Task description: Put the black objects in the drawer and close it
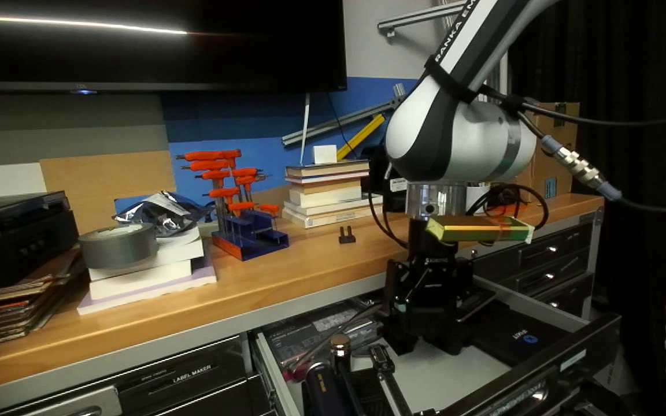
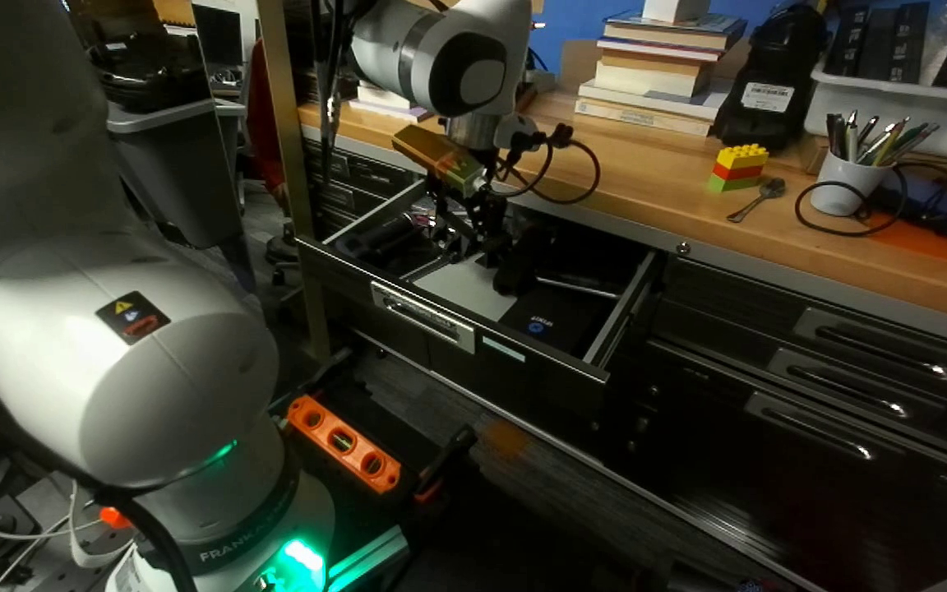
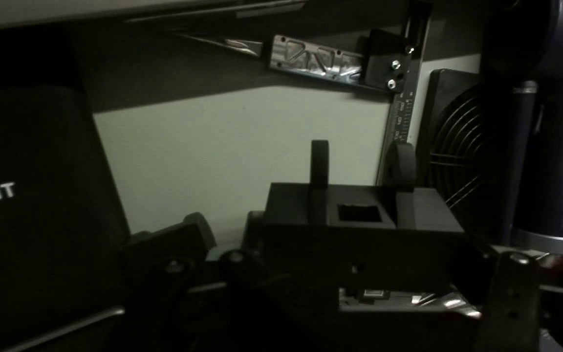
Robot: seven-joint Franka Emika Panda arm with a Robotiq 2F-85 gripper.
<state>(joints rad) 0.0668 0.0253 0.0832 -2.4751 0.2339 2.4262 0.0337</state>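
One black block (image 3: pixel 359 242) to set down, apparently pinched, long axis crosswise, in the gripper (image 1: pixel 427 342) within the open drawer (image 3: pixel 232 151), smooth and pale up-frame and leftward in the wrist view. Matte, hard-edged, two-pronged, square-holed. Probably next: another pronged piece (image 1: pixel 347 237), mid-frame in an exterior view, on the wooden worktop (image 1: pixel 321 264).

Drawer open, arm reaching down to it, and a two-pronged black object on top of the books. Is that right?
Not quite: the black object stands on the desk near the books; a white block tops them, as an exterior view shows. The drawer is open and the arm reaches down to it.
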